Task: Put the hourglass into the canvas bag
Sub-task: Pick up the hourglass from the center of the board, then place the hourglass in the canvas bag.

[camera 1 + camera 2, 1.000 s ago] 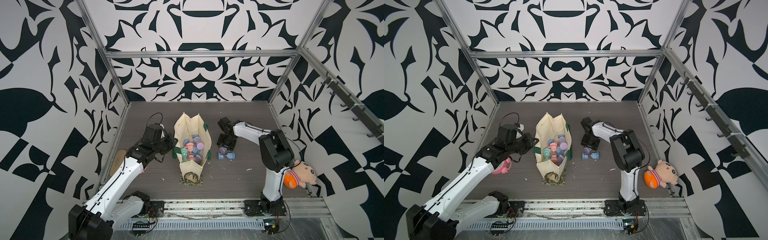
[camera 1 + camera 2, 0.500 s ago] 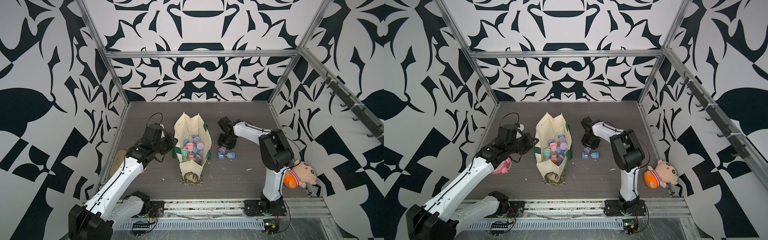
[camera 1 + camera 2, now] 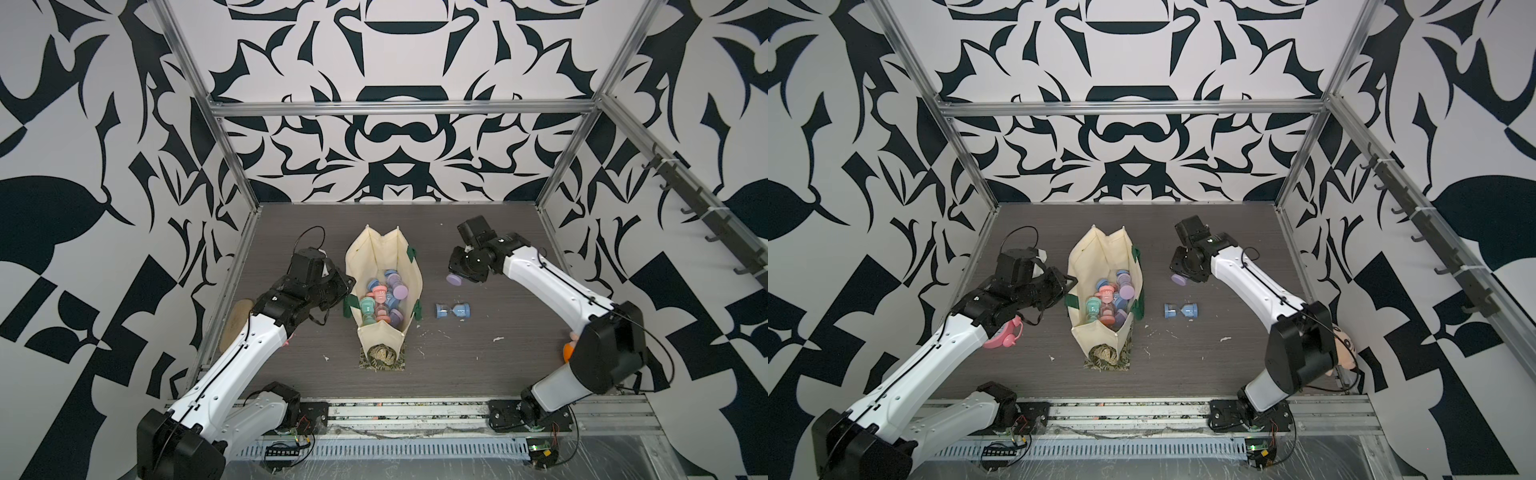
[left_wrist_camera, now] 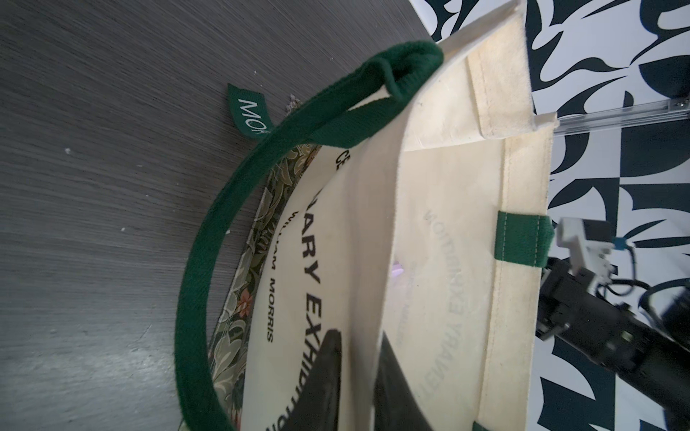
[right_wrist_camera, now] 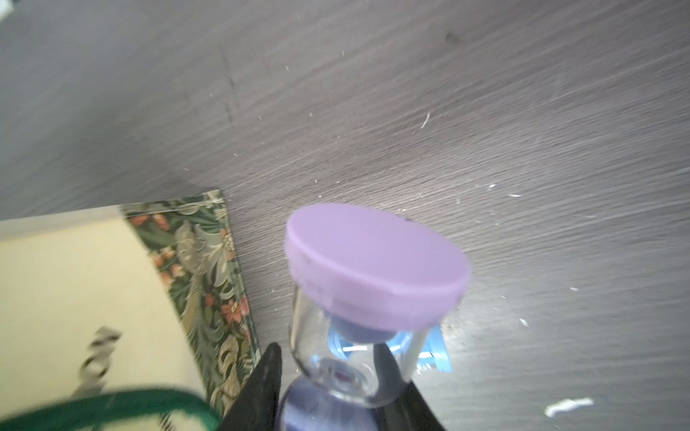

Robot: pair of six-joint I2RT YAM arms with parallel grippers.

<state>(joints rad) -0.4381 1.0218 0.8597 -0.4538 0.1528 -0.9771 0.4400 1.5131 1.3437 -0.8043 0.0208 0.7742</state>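
**A:** Nearest us first. What's loose?

**B:** A blue hourglass (image 3: 453, 310) lies on its side on the table (image 3: 478, 357), just right of the canvas bag (image 3: 376, 253). Its long axis runs left to right, and nothing touches it.

**A:** And the bag?

**B:** It stands open, its mouth long from near to far, with several hourglasses inside. The left gripper (image 4: 358, 336) straddles the bag's left wall, one finger on each side. I cannot tell whether it pinches the canvas.

**A:** The one in hand?

**B:** Farther back, the right gripper (image 5: 326, 367) is closed on the glass waist of the purple hourglass (image 3: 454, 279). The hourglass looks clear of the table, with its cap pointing toward the near side.

**A:** So the move?

**B:** A carry leftward, I judge. The mouth lies left of the cap, near but apart. The bag's right rim and green handle (image 5: 112, 406) are between them.
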